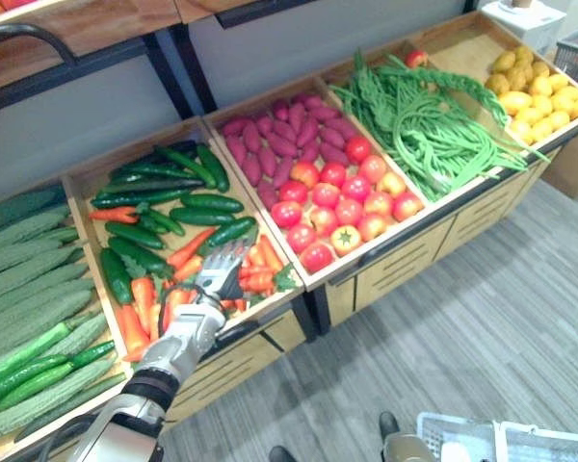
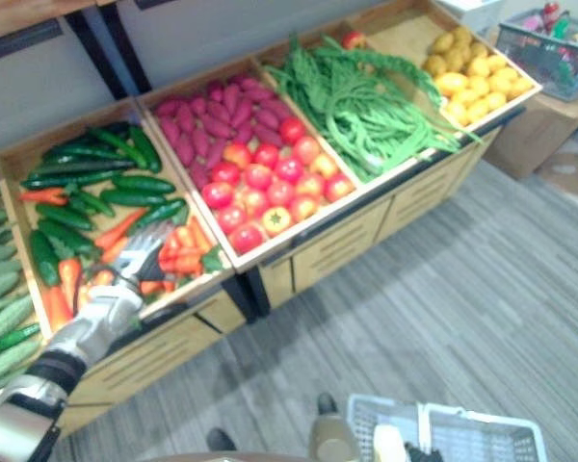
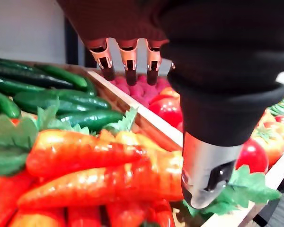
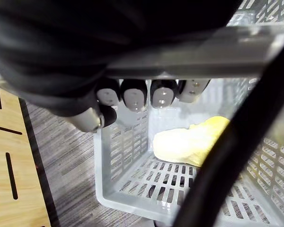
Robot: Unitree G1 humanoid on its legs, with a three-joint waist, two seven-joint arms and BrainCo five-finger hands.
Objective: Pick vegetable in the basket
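The step in hand is judged to be the reach for a vegetable, with no grasp yet made. The left hand (image 1: 220, 274) is seen extended over the carrots (image 3: 85, 156), which lie at the front of a wooden crate (image 1: 270, 320) shared with dark green cucumbers (image 1: 173, 207). In the left wrist view its fingers are held straight and released, the thumb set apart, and nothing is held between them; whether the fingertips touch a carrot cannot be told. The basket (image 4: 128, 165) is carried low at the robot's right side, well apart from the crate. The right hand (image 4: 132, 94) is seen with its fingers clenched round the handle (image 4: 217, 47). A yellow item (image 4: 184, 142) already lies on the basket floor. For the next move, the left hand would need to be lowered onto a single carrot and the fingers and thumb closed across its body. Care is called for, since the carrots are piled touching one another and their leafy tops overlap, so a neighbour may be dragged along.
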